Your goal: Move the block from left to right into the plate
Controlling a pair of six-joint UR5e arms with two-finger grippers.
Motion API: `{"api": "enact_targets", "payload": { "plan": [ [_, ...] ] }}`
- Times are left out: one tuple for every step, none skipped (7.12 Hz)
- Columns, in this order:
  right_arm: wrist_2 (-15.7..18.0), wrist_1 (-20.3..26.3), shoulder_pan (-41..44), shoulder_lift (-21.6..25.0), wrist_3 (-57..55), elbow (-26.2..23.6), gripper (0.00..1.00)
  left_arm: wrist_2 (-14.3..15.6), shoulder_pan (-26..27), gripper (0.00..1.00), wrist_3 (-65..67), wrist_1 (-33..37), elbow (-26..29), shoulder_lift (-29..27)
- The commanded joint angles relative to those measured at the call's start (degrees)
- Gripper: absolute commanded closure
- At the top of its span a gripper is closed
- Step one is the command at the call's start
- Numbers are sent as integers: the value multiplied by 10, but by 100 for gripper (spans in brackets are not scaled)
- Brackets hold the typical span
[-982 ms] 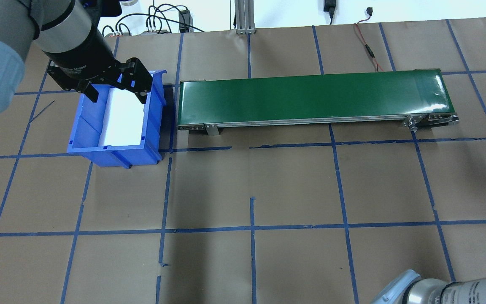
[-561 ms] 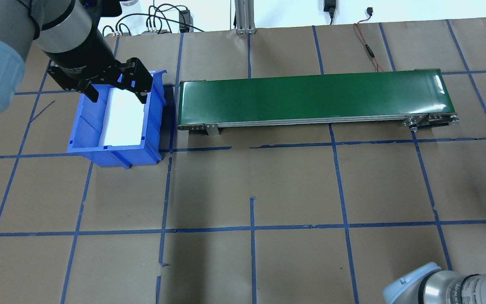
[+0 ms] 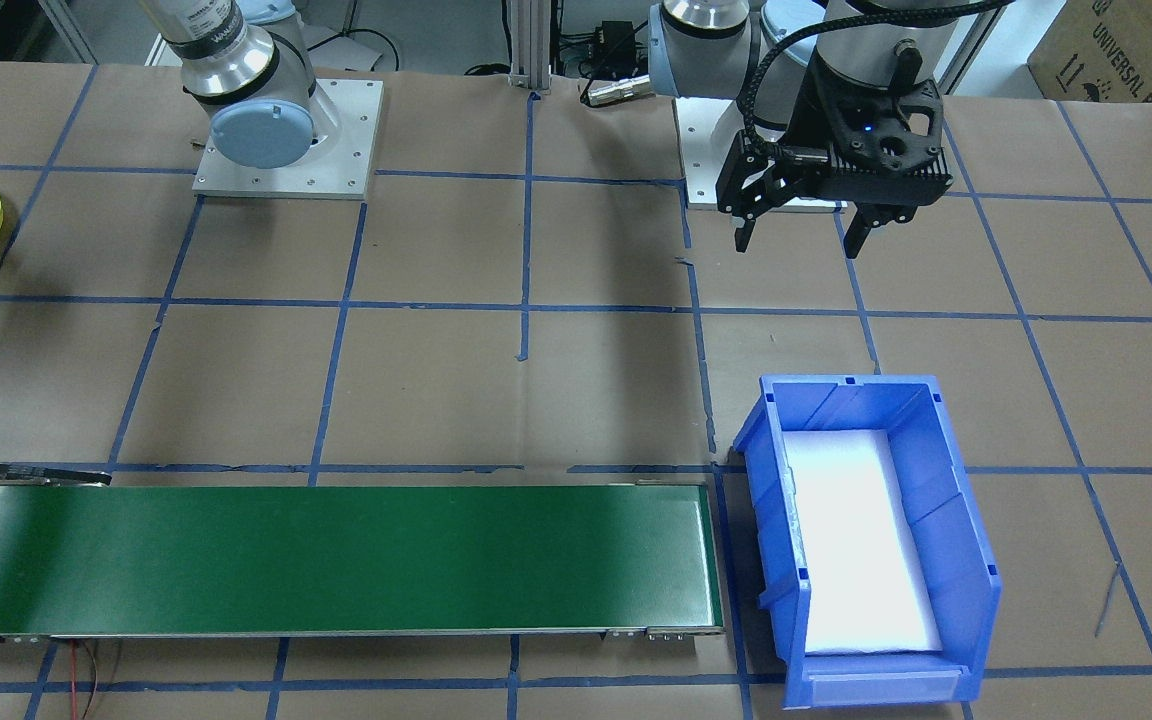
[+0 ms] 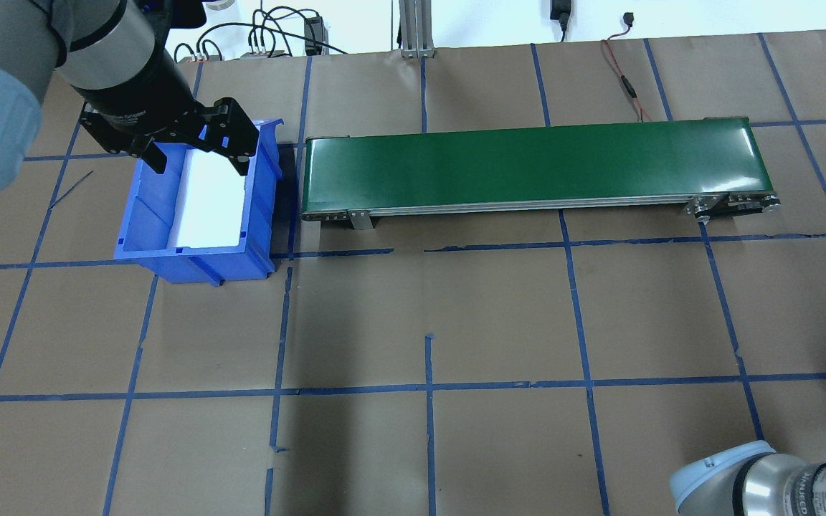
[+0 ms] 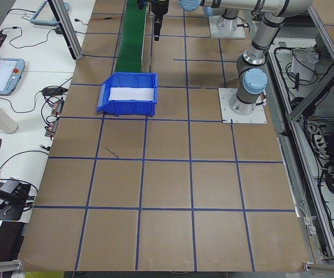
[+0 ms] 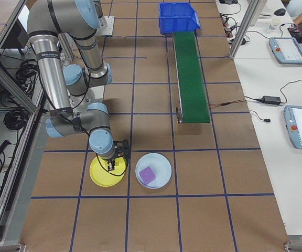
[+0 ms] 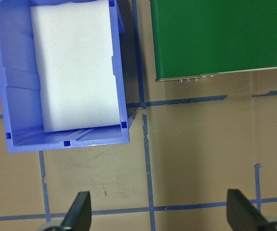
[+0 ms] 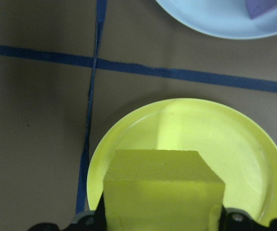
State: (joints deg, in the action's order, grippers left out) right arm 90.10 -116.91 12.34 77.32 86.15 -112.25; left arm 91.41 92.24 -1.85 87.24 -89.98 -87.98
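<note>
Yellow block (image 8: 162, 190) clamped in right pincer (image 8: 161, 219) (over plate (image 8: 254, 149)) | left pincer (image 4: 198, 154) spread

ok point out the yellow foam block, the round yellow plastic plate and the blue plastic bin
yellow foam block (image 8: 160, 169): right wrist view, top face
round yellow plastic plate (image 8: 234, 139): right wrist view, bare inner surface
blue plastic bin (image 4: 144, 215): overhead view, left wall

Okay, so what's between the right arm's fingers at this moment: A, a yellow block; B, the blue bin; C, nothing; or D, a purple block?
A: the right wrist view shows the yellow block squeezed between the fingers directly above the yellow plate, while the purple block lies in the pale blue plate beside it.
</note>
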Motion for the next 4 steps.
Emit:
{"api": "enact_targets", "payload": {
  "plan": [
    [-4, -2, -47, -21, 36, -3, 29, 0, 0, 0, 0, 0, 1, 0],
    [-39, -2, -50, -21, 37, -2, 16, 0, 0, 0, 0, 0, 1, 0],
    [-53, -2, -50, -17, 32, -2, 3, 0, 0, 0, 1, 0, 1, 0],
    [-62, 0, -43, -11, 26, 2, 0, -1, 0, 0, 8, 4, 7, 0]
  ]
}}
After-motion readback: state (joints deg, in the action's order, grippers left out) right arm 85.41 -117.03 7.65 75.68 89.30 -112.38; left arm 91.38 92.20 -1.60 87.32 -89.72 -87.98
